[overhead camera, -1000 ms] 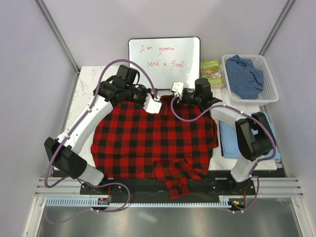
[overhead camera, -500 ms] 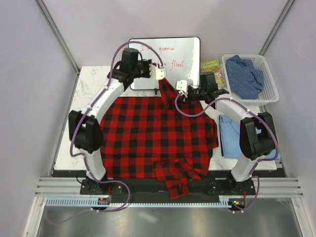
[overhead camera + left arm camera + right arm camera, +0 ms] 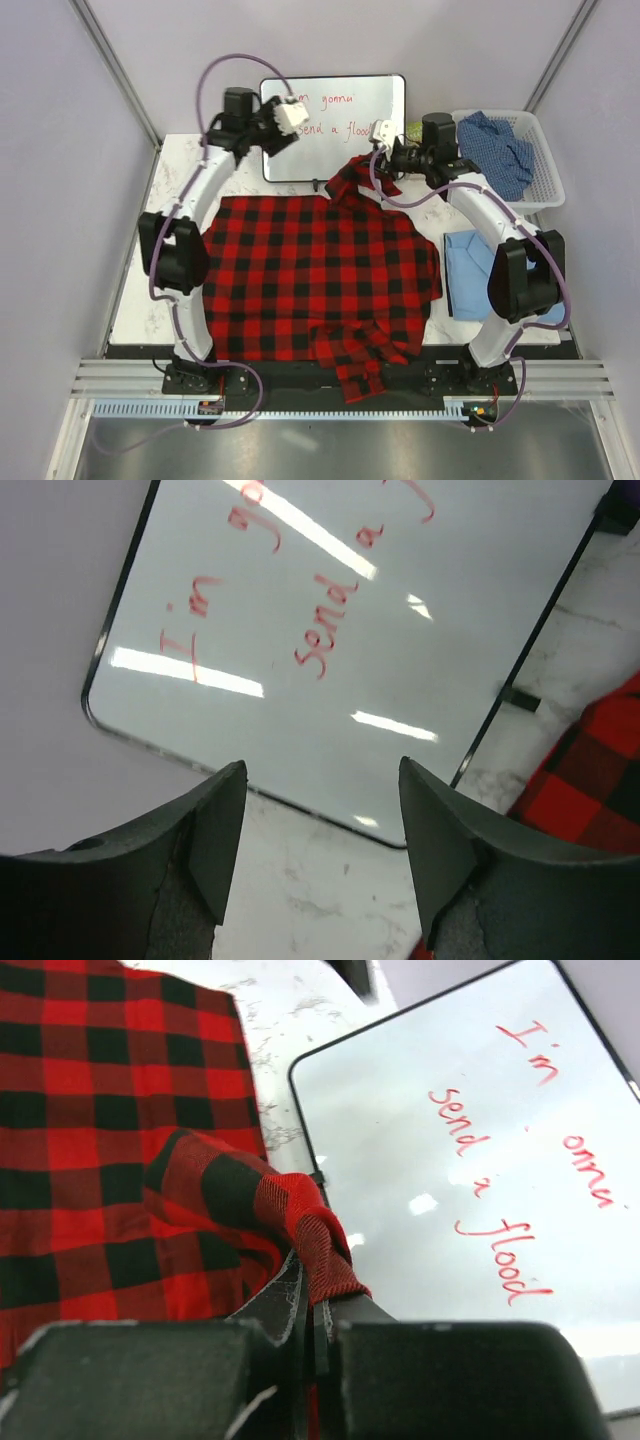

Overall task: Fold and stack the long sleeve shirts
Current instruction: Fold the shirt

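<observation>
The red-and-black checked flannel (image 3: 320, 275) lies spread across the table, with a bunched part hanging over the front edge. My right gripper (image 3: 376, 150) is shut on a fold of its far edge (image 3: 325, 1250) and holds it raised in front of the whiteboard. My left gripper (image 3: 290, 113) hangs open and empty over the whiteboard, its dark fingers (image 3: 215, 830) well apart, with a flannel corner (image 3: 600, 770) off to its right. A light blue shirt (image 3: 470, 275) lies folded at the table's right. A darker blue speckled shirt (image 3: 495, 150) sits in the basket.
A whiteboard (image 3: 335, 125) with red writing leans at the back of the marble table (image 3: 175, 175). A white mesh basket (image 3: 545, 185) stands at the back right, with a green book (image 3: 413, 128) beside it, mostly behind the right arm.
My left gripper has let go of the flannel's far edge and swung up and left over the whiteboard. My right gripper has shut on that edge and lifted it towards the back right.
</observation>
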Motion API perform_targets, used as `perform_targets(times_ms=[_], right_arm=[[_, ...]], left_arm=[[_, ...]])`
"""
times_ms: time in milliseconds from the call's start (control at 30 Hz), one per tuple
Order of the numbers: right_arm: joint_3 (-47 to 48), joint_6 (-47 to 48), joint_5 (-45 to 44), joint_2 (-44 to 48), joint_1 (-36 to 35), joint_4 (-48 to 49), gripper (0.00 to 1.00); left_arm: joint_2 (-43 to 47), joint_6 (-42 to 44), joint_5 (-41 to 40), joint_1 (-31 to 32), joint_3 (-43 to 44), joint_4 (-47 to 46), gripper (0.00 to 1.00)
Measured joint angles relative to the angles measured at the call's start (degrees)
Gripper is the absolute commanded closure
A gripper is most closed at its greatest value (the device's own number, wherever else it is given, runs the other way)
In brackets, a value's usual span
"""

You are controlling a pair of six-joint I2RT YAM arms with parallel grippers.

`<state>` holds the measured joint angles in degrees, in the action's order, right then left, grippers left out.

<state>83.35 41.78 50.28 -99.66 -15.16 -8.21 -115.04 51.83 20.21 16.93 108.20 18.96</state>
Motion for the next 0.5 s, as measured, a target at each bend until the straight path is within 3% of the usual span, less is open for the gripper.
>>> perform_targets(times_ms=[133, 267, 367, 500], right_arm=[[0.7, -3.5, -0.5, -0.8, 1.6, 2.8, 1.00], [1.2, -6.7, -1.3, -1.8, 2.5, 4.4, 1.00], [1.2, -8.2, -1.5, -1.9, 2.6, 4.8, 1.00], [1.2, -9.5, -2.1, -1.9, 2.6, 4.9, 1.00]], left_arm=[[3.1, -0.6, 7.7, -11.7, -0.8, 8.3, 0.37], [4.2, 4.8, 11.8, -23.2, -2.9, 16.3, 0.37], [2.2, 8.5, 12.1, -26.3, -2.9, 21.5, 0.36], [-5.0, 10.3, 13.1, -25.6, 1.5, 26.7, 0.39]])
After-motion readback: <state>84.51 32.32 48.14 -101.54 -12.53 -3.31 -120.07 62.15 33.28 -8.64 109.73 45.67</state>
